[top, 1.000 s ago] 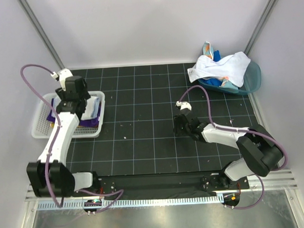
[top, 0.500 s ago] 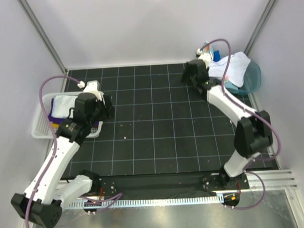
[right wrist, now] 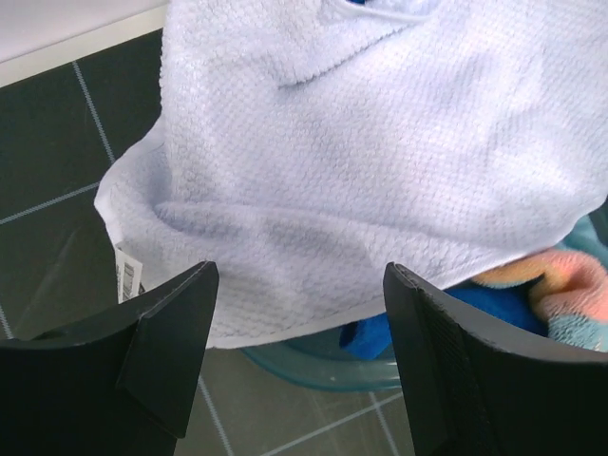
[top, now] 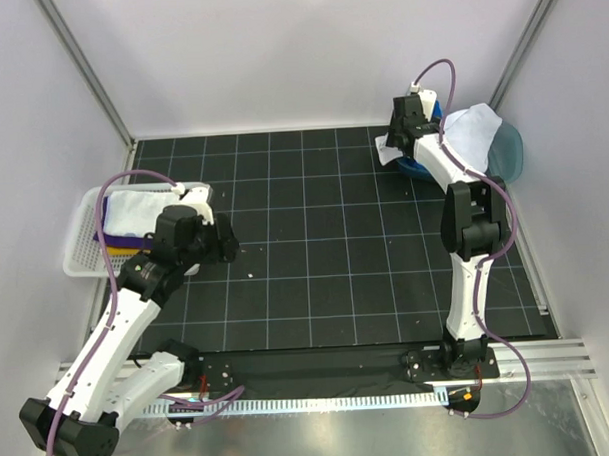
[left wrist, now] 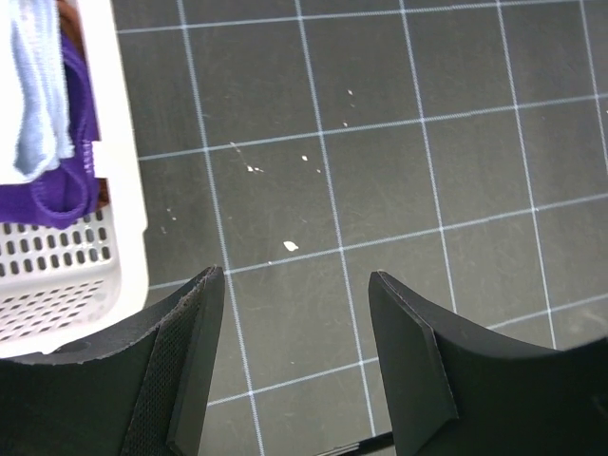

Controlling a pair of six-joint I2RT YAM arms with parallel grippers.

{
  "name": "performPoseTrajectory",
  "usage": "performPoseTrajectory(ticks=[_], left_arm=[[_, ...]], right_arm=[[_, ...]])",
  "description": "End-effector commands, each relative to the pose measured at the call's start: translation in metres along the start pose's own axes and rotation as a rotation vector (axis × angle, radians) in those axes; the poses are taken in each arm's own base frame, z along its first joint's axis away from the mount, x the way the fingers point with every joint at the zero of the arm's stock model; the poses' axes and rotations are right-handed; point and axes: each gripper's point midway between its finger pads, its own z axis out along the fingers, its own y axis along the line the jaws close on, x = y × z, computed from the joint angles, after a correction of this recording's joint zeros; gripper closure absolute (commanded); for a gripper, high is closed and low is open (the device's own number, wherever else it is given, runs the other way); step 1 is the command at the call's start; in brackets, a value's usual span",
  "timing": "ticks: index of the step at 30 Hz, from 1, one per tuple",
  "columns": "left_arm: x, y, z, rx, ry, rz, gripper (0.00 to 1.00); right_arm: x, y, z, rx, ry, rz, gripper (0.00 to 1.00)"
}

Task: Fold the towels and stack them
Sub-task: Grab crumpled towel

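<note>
Right gripper (right wrist: 299,328) hovering released, jaws wide, over white towel (right wrist: 380,142) draping teal tub (right wrist: 313,366), upper right of overhead frame. Left gripper (left wrist: 294,313) hanging released, empty, over mat (left wrist: 427,142) beside basket (left wrist: 123,237), left side.

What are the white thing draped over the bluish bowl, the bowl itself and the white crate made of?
The white towel looks like soft matte cloth: waffle weave, folds, a sewn label. The tub seems smooth translucent teal plastic, judging by its see-through rim. The basket looks like rigid white plastic with moulded slots.
</note>
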Motion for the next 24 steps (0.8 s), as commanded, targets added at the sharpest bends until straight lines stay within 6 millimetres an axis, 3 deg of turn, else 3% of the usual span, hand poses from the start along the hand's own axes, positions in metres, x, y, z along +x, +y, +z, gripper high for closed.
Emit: performPoseTrajectory(ticks=[1, 6, 16, 24], left_arm=[[-0.006, -0.011, -0.003, 0.054, -0.015, 0.024, 0.34], [-0.004, -0.014, -0.003, 0.068, -0.012, 0.028, 0.34], [0.000, -0.023, -0.002, 0.114, 0.010, 0.032, 0.34], [0.001, -0.025, -0.001, 0.122, 0.019, 0.037, 0.35]], right_arm=[[-0.042, 0.000, -0.010, -0.016, -0.087, -0.051, 0.22], [-0.031, 0.007, 0.005, -0.060, -0.031, -0.097, 0.21], [-0.017, -0.009, -0.008, -0.008, 0.016, -0.022, 0.21], [-0.007, -0.009, -0.013, -0.013, -0.011, 0.119, 0.21]])
